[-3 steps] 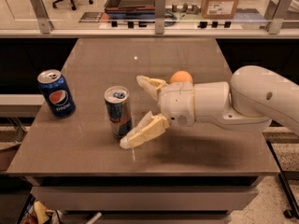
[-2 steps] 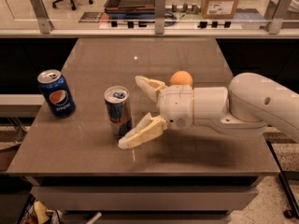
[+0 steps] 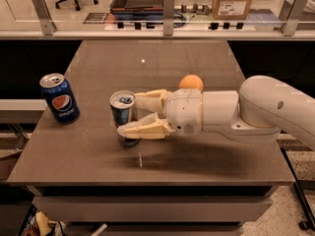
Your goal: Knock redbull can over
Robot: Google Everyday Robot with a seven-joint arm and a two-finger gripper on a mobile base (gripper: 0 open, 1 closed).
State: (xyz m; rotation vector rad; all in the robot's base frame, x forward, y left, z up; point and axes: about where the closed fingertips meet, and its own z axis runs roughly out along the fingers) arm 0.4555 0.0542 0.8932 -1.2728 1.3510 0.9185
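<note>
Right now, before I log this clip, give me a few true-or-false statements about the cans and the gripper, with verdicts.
1. The redbull can stands upright on the table. True.
2. The gripper is shut and hovers above the Pepsi can. False: it is open at the redbull can, with one finger in front of the can and one behind it.
3. The Pepsi can lies on its side. False: it stands upright, apart from the gripper, near the table's left edge in the camera view.
4. An orange ball lies on the table just behind the arm's wrist. True.
</note>
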